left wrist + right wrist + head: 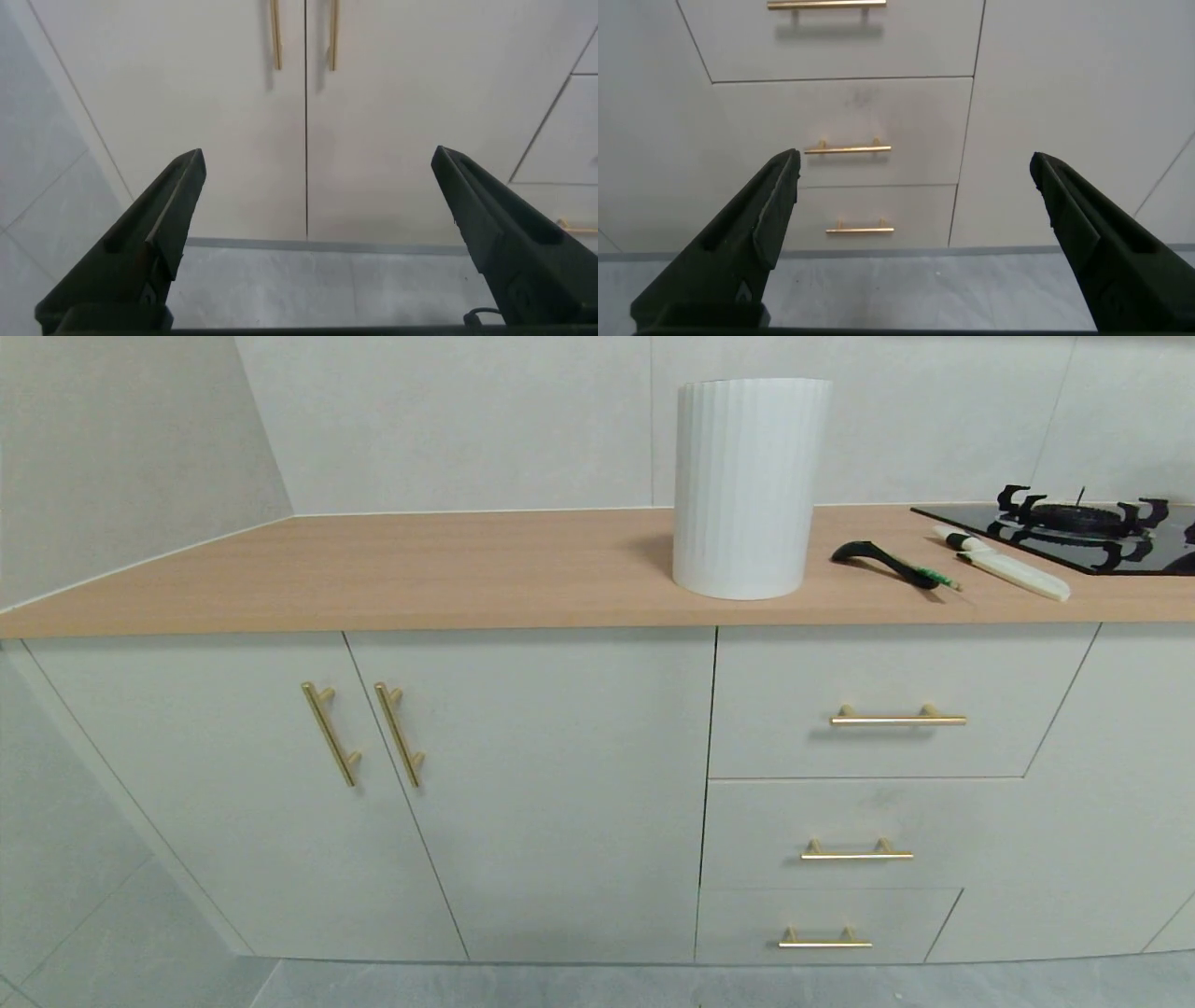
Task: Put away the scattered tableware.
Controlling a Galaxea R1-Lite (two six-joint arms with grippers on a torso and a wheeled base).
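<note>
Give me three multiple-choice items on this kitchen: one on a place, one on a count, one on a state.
1. Where does the black spoon lie?
A) on the counter, between the white container and the stove
B) in a sink
C) on the floor

2. How many drawers show?
A) one
B) three
C) five

3. How is the left gripper?
A) shut on the spoon
B) shut on a fork
C) open

Answers:
1 A: it rests on the wood just right of the container.
2 B: three stacked fronts, each with a gold handle.
3 C: its jaws stand wide apart with nothing between them.
</note>
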